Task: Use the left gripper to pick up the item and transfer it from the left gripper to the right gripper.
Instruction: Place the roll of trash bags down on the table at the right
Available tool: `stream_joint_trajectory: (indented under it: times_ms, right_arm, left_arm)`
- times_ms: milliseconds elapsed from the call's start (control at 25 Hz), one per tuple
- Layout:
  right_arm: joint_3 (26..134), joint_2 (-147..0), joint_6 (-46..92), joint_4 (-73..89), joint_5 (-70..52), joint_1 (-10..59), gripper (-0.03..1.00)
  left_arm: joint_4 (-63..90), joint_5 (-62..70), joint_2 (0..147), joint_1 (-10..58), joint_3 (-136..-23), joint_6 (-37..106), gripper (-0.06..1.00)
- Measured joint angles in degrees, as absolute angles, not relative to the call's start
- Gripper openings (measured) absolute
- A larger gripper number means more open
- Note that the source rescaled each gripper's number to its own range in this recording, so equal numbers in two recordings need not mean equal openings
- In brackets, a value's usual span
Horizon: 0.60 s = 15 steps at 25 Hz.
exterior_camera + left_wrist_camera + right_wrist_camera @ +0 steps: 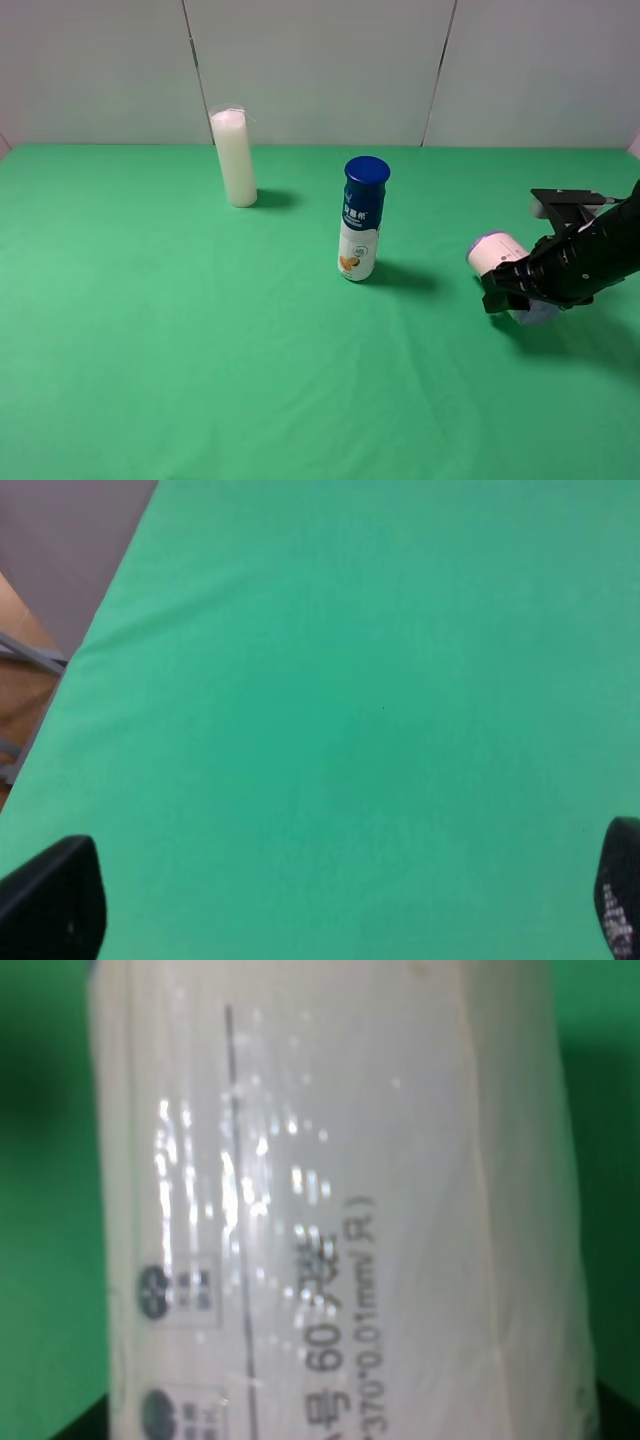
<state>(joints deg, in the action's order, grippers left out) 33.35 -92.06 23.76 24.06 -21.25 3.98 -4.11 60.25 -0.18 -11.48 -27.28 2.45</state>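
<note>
A green cloth covers the desk (150, 350) under pale wall panels, with a tall white candle (234, 158) at the back and a blue-capped bottle (361, 218) upright near the middle. At the right of the high view the right claw (515, 290) pinches the item (493, 254), held tilted with its long axis slanting and one end facing the bottle. The right wrist view shows only its glossy printed side (330, 1210), while the left wrist view shows the left claw (330, 905) spread wide over bare cloth, unseen from above.
</note>
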Motion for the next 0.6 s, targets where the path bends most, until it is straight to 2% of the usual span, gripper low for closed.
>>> stream_joint_trajectory:
  times_ms: [480, 520, 560, 600]
  right_arm:
    - [33.35, -93.10, 23.76, 23.23, -21.30, 3.98, 0.00]
    - [33.35, -93.10, 23.76, 23.23, -21.30, 3.98, 0.02]
    - [33.35, -93.10, 23.76, 23.23, -21.30, 3.98, 0.24]
    - [33.36, -93.10, 23.71, 23.23, -21.23, 3.98, 0.55]
  left_arm:
    - [-4.11, 60.20, -0.18, -11.48, -27.28, 2.45, 0.94]
    - [-4.11, 60.20, -0.18, -11.48, -27.28, 2.45, 0.94]
    - [-4.11, 60.20, -0.18, -11.48, -27.28, 2.45, 0.94]
    - [-4.11, 60.20, -0.18, -11.48, -27.28, 2.45, 0.94]
